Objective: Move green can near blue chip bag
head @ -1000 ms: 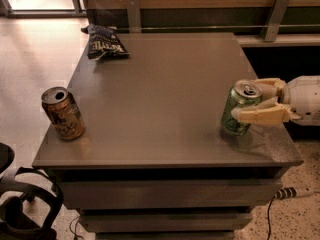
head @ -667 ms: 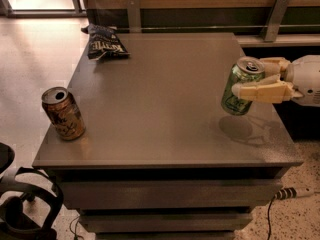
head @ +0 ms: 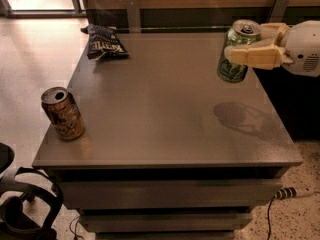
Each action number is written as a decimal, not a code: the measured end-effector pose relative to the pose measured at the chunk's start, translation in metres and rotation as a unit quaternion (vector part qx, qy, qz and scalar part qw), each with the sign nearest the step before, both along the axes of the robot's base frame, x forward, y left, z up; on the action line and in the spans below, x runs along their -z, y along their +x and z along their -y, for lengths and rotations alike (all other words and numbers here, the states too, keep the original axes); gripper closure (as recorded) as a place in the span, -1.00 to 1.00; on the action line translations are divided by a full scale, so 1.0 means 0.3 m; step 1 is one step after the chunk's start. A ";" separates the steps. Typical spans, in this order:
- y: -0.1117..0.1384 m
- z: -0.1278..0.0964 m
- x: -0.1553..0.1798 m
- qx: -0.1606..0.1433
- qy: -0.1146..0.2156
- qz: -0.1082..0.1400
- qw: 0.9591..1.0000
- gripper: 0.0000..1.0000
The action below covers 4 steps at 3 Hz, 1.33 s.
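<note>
While the cream two-finger gripper (head: 241, 43) clamps the light green metal drink can (head: 231, 70) above the grey-brown tabletop's (head: 165, 114) right rear, the navy-blue foil chip bag (head: 105, 41) lies far-left, well apart. An orange-brown can (head: 63, 114) stands near-left; pale floor (head: 30, 59) surrounds.

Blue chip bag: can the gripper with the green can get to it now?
Probably yes. The gripper holds the green can above the table; only bare tabletop lies toward the bag, the brown can stands aside.
</note>
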<state>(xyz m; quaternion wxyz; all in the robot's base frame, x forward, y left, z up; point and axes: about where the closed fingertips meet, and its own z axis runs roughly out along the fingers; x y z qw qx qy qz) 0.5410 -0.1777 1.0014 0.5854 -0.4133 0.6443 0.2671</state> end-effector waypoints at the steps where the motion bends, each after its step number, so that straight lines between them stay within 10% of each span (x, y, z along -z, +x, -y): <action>1: 0.104 -0.021 -0.073 0.039 -0.024 0.012 0.999 1.00; 4: 0.450 -0.205 -0.128 0.004 -0.044 0.011 0.999 1.00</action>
